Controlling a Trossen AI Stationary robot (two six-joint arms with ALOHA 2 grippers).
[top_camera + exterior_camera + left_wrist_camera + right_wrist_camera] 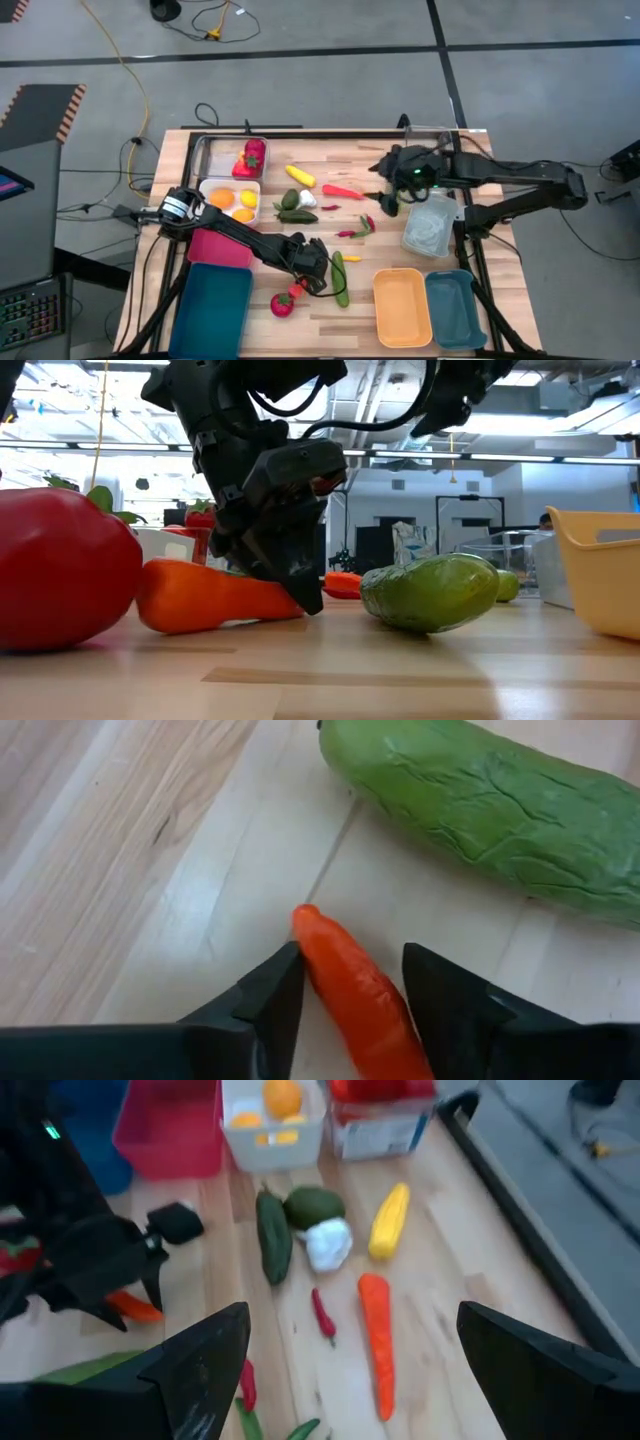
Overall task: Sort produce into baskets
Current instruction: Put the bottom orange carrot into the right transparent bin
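— Left gripper (350, 990) first: where do we have it?

— Low over the near middle of the table (320, 150), fingers (262, 995) astride a small orange carrot (355, 995) lying flat on the wood. We see one finger against the carrot's side and the other just beside it, so the jaws are half closed around it, not clearly pinching.

— And the right gripper (350, 1370)?

— Hanging over the far right of the table, jaws spread wide, nothing between them.

— Now the baskets, biggest down.

— Large dark teal basket (212, 305) at the near left corner, pink-red one (222, 246) just beyond it, then a white one (230, 198) with orange fruit, and a clear one (228, 155) at the far left with red produce. Near right we have an orange-yellow basket (402, 307) touching a smaller teal one (454, 308); a clear basket (432, 225) sits farther back on the right.

— Loose produce?

— Green cucumber (490, 805) just right of the held carrot, apart from it. Red tomato (282, 304) on its near left. Mid-table, a long orange carrot (376, 1340), a yellow squash (390, 1220), white garlic (327, 1243), a red chilli (323, 1316)
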